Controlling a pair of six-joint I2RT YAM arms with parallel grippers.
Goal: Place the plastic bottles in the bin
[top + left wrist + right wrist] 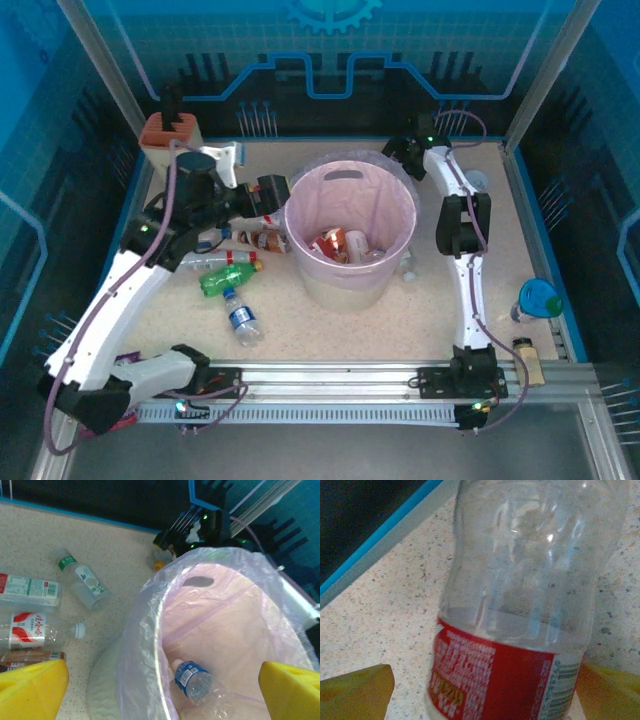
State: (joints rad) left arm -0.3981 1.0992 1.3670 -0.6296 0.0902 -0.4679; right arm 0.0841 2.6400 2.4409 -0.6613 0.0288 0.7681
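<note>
The left tool (164,692) hangs with its yellow fingers (32,687) spread wide and nothing between them, right over the near rim of the bin (142,630). Below it, inside the pink liner bag (235,625), lies a clear bottle with a blue label (194,679). In the overhead view this tool (270,195) sits at the bin's left edge, and more bottles with red labels (331,243) lie inside the bin.

The right tool (485,690) straddles a clear bottle with a red label (520,605) that lies on the speckled tabletop (385,615). Its fingers (355,692) stand apart; bare tabletop shows between the left one and the bottle, so it is open around the bottle, not clamped. From above, this tool (402,150) is behind the bin, near the far edge.

On the tabletop left of the bin lie a green bottle (228,280), a blue-labelled clear bottle (243,319), a red-and-white-labelled bottle (35,630) and a green-capped bottle (82,580). A knife block (170,132) stands in the far left corner.
</note>
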